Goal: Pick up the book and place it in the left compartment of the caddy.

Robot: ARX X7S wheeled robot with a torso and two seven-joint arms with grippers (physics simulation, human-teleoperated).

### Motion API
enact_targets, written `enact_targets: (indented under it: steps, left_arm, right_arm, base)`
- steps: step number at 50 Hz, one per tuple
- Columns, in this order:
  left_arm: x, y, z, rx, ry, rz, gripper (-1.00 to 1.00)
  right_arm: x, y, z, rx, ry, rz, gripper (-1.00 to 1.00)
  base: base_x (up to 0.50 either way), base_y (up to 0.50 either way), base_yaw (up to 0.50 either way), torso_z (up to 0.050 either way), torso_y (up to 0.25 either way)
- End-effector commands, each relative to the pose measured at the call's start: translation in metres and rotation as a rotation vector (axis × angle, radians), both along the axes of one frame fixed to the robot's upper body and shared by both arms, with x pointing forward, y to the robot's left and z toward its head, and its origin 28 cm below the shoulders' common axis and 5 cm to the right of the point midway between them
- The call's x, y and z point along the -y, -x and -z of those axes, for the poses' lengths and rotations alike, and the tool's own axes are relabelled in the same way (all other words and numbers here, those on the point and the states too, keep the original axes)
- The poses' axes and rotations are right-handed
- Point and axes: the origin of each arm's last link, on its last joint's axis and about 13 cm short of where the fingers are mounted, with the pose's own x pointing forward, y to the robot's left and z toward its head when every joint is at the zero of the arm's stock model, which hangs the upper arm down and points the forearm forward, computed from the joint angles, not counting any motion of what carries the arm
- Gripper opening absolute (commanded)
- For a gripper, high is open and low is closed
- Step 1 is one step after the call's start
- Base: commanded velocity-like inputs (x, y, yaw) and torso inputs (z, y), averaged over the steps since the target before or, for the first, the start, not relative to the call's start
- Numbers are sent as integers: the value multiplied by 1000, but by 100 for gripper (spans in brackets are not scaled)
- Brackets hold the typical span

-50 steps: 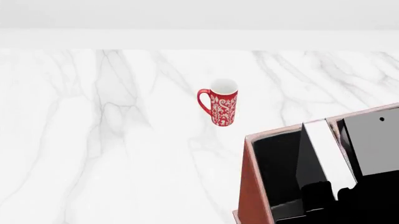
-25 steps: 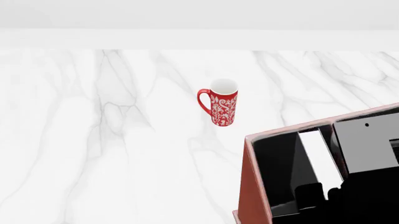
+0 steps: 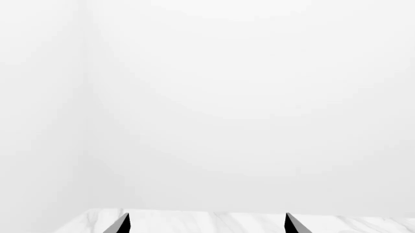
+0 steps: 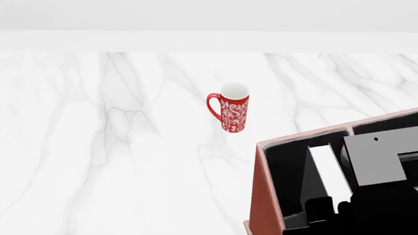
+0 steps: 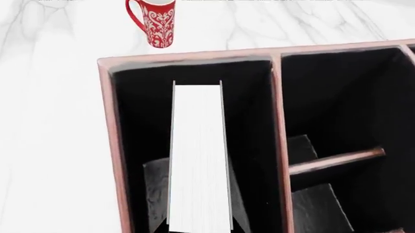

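The book (image 5: 199, 160) stands page-edge up inside the left compartment (image 5: 133, 121) of the caddy (image 4: 267, 196), mug (image 4: 232, 112) at eleven o'clock; right jaws clasp it. Next: release, lift clear. Left jaws wide.

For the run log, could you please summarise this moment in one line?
right hand: holding book | book: inside left compartment of caddy | left hand: open, away | mug: upright on table

- The caddy (image 4: 265, 196) runs off the head view's right and bottom edges.
- The book (image 5: 199, 155) is cut off by the right wrist picture's edge.
- Only two tips of the left gripper (image 3: 206, 224) show.
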Motion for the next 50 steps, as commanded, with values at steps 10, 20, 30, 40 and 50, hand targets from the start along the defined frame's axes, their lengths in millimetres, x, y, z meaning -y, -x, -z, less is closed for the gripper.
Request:
enact_targets:
  steps: [10,20,30,40,50]
  left_arm:
    - [0,0,1,1,1,0,100]
    - [0,0,0,0,2,0,100]
    - [0,0,0,1,1,1,100]
    - [0,0,1,2,-1,1,100]
    - [0,0,0,2,-2,1,100]
  right_arm:
    - [-2,-14,-3,113,37,-24,-100]
    - [-2,-18,3,115,76,-27,-100]
    - [1,-24,10,98,76,-6,-100]
    - [5,-30,17,85,65,14,-100]
    - [6,-31,22,76,58,14,-100]
  base:
    - [0,0,0,0,1]
    - [0,0,0,1,1]
    - [0,0,0,0,1]
    - [0,0,0,0,1]
    - [0,0,0,0,1]
